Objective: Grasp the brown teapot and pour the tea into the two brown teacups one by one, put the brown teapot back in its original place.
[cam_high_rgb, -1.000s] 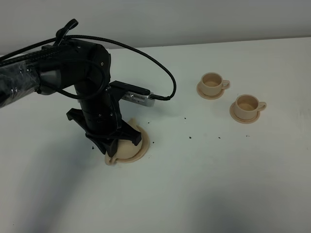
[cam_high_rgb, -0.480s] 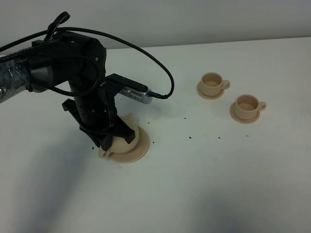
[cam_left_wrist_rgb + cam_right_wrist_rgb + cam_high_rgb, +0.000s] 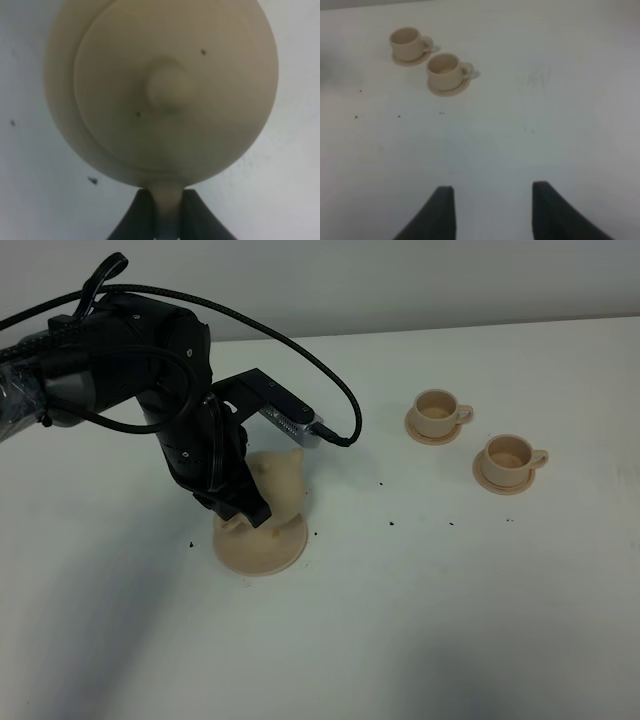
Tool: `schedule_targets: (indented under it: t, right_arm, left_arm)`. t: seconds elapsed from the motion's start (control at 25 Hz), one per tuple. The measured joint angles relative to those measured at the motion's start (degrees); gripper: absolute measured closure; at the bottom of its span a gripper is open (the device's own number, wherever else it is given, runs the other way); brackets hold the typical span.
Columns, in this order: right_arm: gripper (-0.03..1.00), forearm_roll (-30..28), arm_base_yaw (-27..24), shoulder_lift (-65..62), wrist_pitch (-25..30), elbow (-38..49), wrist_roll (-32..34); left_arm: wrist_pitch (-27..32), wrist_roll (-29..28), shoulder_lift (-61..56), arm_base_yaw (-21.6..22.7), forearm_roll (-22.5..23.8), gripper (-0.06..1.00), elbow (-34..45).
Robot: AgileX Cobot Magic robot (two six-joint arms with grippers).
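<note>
Your left gripper (image 3: 243, 512) is clenched on the loop handle (image 3: 168, 202) of the brown teapot (image 3: 280, 480). In the left wrist view its dark fingers (image 3: 136, 217) pinch that thin strip from both sides, with the knobbed lid (image 3: 167, 90) facing the camera. Gripping by the handle leaves the spout side free and turned away from the wrist, which a pour will need. From the high view the pot appears raised off its wide round saucer (image 3: 262, 552) and hangs over the saucer's far part, though you cannot be sure the gap is clean. The saucer lies mostly bare on the white table (image 3: 450, 630), marking where the pot must return. The two brown teacups (image 3: 437, 412) sit on their small saucers well apart to the right, the second cup (image 3: 507, 457) just beside the first, so you have a carry across before tilting. Your right gripper (image 3: 492, 186) is released, jaws apart with nothing between, hovering short of the cups and out of the pouring path.
</note>
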Motion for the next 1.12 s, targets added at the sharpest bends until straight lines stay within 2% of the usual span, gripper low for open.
schedule_targets:
  t: [0.28,0.52,0.72,0.84,1.12]
  right_arm:
    - [0.58,0.00,0.00,0.00,0.00,0.00,0.00]
    - [0.58,0.00,0.00,0.00,0.00,0.00,0.00]
    - [0.58,0.00,0.00,0.00,0.00,0.00,0.00]
    - [0.58,0.00,0.00,0.00,0.00,0.00,0.00]
    - [0.58,0.00,0.00,0.00,0.00,0.00,0.00]
  left_arm:
    - [-6.31,8.25,0.00,0.00,0.00,0.79,0.00]
    - [-11.11,11.40,0.00,-0.39,-0.50,0.79,0.00]
    - [-14.54,13.37,0.00,-3.00,-1.22,0.79,-0.08]
    - [-14.49,13.81,1.00,-5.07,-1.26,0.79,-2.30]
    - [-11.69,13.81,8.77,-9.72,-1.07,0.79,-14.18]
